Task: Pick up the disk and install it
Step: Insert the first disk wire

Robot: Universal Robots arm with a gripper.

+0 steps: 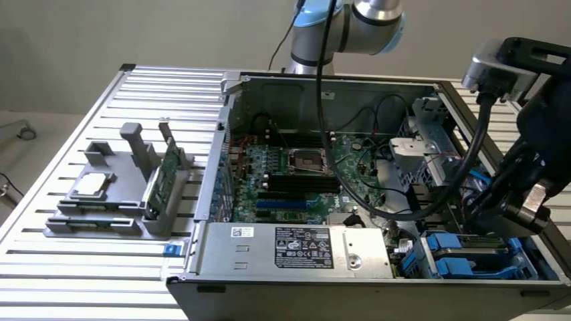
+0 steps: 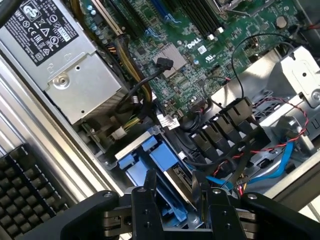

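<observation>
Exterior view: one slatted table (image 1: pixel 53 200), one open computer case (image 1: pixel 357 297) on it, side off so bay reachable from above. One arm (image 1: pixel 375 20) bends over drive bay, exterior view's near right corner of case. Gripper (image 2: pixel 174 190) looks part open and empty, above bay. One grey fixture (image 1: pixel 98 224) on exterior view's left: one green card (image 1: pixel 156 180), one silver chip (image 1: pixel 93 186).
</observation>
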